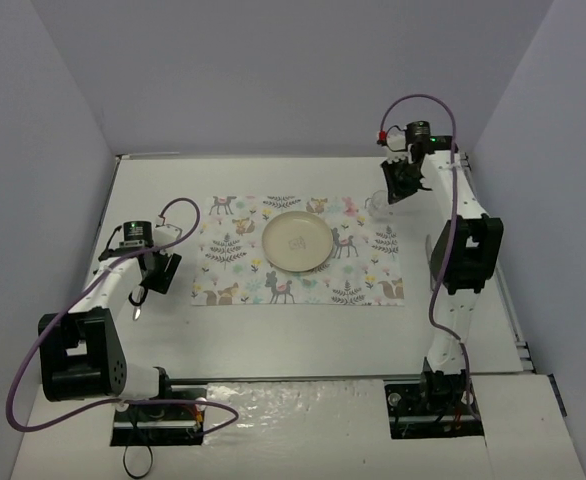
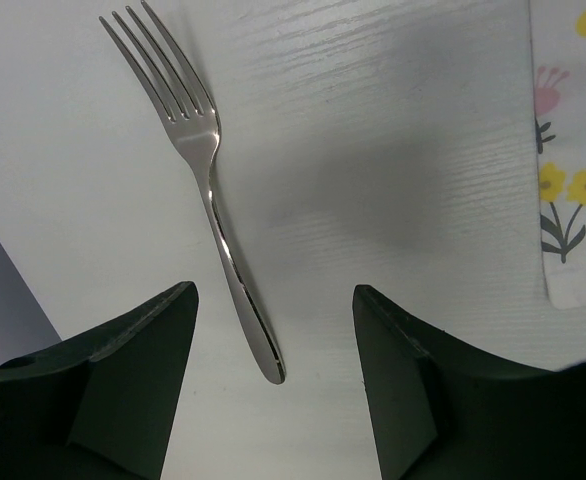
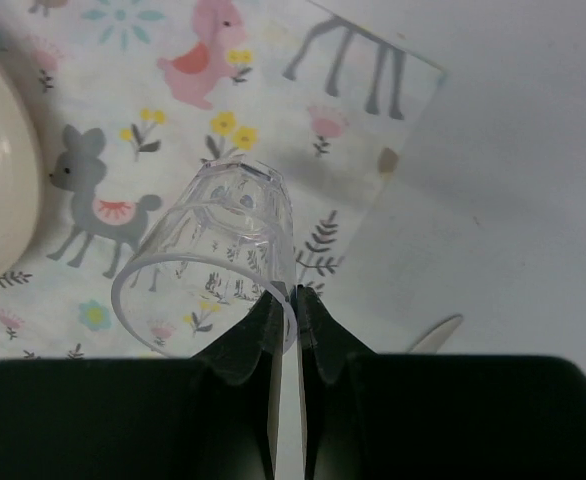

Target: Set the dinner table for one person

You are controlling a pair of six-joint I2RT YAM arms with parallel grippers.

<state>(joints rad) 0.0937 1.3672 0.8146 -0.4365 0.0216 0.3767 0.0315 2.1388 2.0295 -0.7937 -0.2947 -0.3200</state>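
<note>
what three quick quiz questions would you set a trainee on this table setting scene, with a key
1. True or false: the plate sits on the placemat.
2. What is the right gripper shut on? A a spoon, B the clear glass, C a napkin.
3. Fill in: the left gripper, open, hangs over a ____ lying on the dinner table.
Key: 1 true; 2 B; 3 fork.
</note>
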